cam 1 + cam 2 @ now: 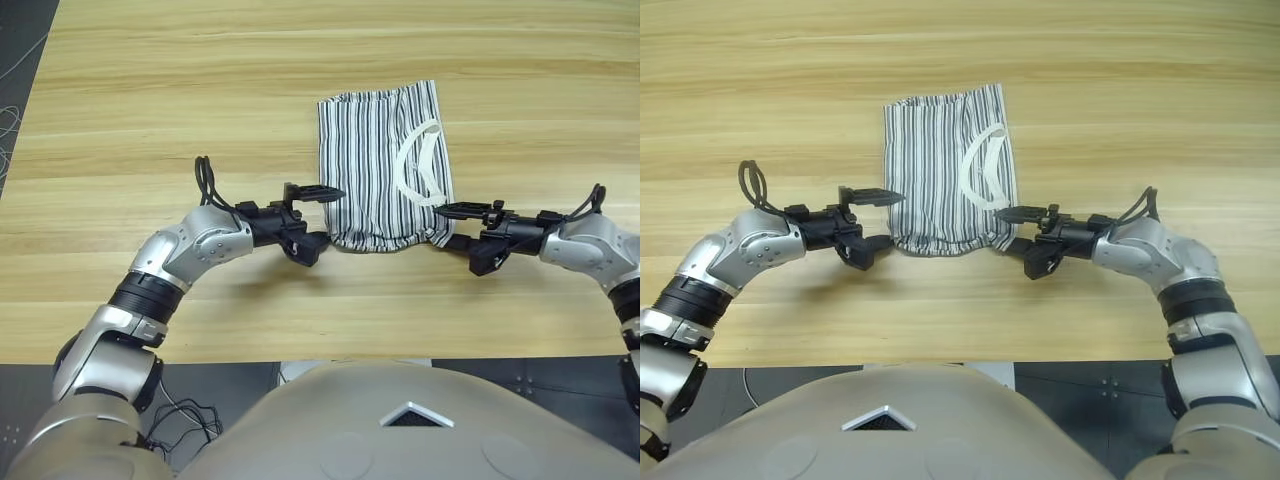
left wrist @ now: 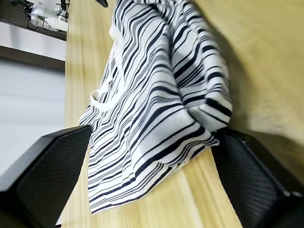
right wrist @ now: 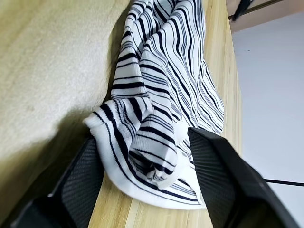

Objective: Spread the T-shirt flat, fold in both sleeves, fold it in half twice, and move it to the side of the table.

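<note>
The T-shirt (image 1: 375,165), black-and-white striped with a white curved neckband, lies folded into a narrow rectangle on the wooden table (image 1: 150,110), slightly right of centre. My left gripper (image 1: 318,218) stands open at its near left corner, one finger above the hem and one below. My right gripper (image 1: 466,236) is open at the near right corner in the same way. In the left wrist view the bunched corner of the T-shirt (image 2: 156,99) sits between widely spread fingers (image 2: 52,175). In the right wrist view the rolled hem (image 3: 142,137) lies between the two pads (image 3: 78,187).
Bare wood stretches to the left, right and beyond the shirt. The table's front edge (image 1: 300,358) runs well on my side of both grippers. Dark floor with loose cables (image 1: 15,90) borders the table's left side.
</note>
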Action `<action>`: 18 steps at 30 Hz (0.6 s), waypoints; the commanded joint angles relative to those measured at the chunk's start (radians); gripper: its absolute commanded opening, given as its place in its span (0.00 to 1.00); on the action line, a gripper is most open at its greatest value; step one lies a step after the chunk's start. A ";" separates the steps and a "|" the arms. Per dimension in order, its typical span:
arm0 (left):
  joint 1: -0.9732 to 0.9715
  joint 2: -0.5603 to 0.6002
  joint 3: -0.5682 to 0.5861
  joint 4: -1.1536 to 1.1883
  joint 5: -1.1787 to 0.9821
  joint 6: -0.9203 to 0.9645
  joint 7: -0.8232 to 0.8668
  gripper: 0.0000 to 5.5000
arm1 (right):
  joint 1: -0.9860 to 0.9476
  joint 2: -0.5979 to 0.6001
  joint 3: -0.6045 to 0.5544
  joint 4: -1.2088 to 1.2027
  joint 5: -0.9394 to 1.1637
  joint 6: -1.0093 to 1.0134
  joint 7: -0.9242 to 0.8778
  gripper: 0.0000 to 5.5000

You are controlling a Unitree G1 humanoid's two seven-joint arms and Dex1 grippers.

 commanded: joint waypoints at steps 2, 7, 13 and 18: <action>0.017 0.013 -0.045 0.080 0.063 0.008 -0.028 0.81 | 0.003 0.012 0.060 0.009 -0.083 0.036 0.014 0.55; 0.016 0.014 -0.067 0.098 0.034 -0.013 -0.066 0.69 | -0.022 0.019 0.077 0.029 -0.084 0.078 0.003 0.41; 0.022 0.012 -0.090 0.095 -0.018 -0.023 -0.117 0.53 | -0.038 0.019 0.093 0.046 -0.084 0.117 0.000 0.23; 0.002 -0.017 -0.109 0.119 -0.008 -0.011 -0.132 0.35 | -0.036 0.017 0.105 0.048 -0.072 0.121 0.003 0.04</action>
